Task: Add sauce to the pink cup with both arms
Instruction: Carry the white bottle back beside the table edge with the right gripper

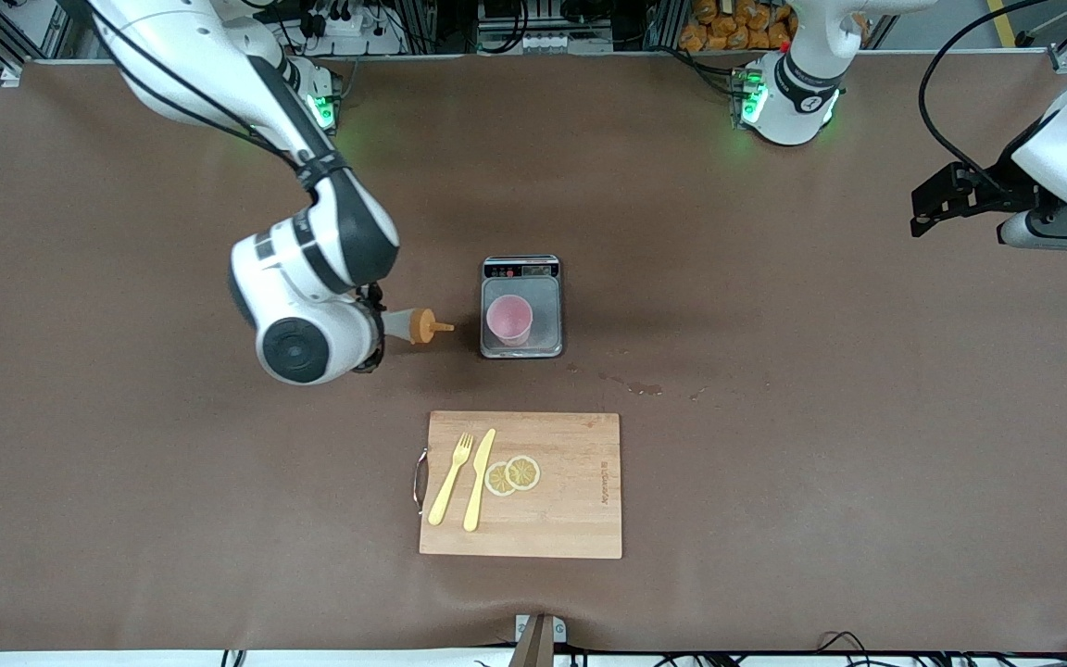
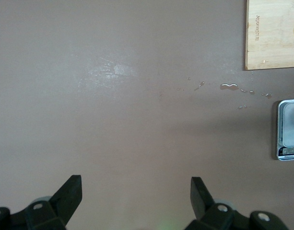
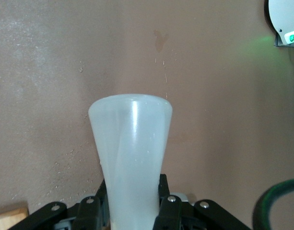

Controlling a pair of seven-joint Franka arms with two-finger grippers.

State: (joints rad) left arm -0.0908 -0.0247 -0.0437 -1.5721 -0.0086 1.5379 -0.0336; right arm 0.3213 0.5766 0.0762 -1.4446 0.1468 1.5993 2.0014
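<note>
Your right tool (image 3: 132, 211) is clamped on the sauce bottle (image 1: 408, 325), held level above the counter (image 1: 774, 371) with its orange nozzle pointing at the pink cup (image 1: 508, 320). The cup stands on the scale (image 1: 521, 308). Your left tool (image 2: 136, 194) waits at the left arm's end, fingers apart.

Wide brown tabletop (image 1: 774, 445), matte, filling nearly everything; faint glare and a few small wet spots (image 2: 228, 86) on it. Along its edge by the bases, aluminium frame rails (image 1: 1066, 56), cables and a power strip (image 1: 339, 23). Orange packets (image 1: 737, 23) heaped among the rails. Grey floor at the corners. Even overhead light, soft shadows.
</note>
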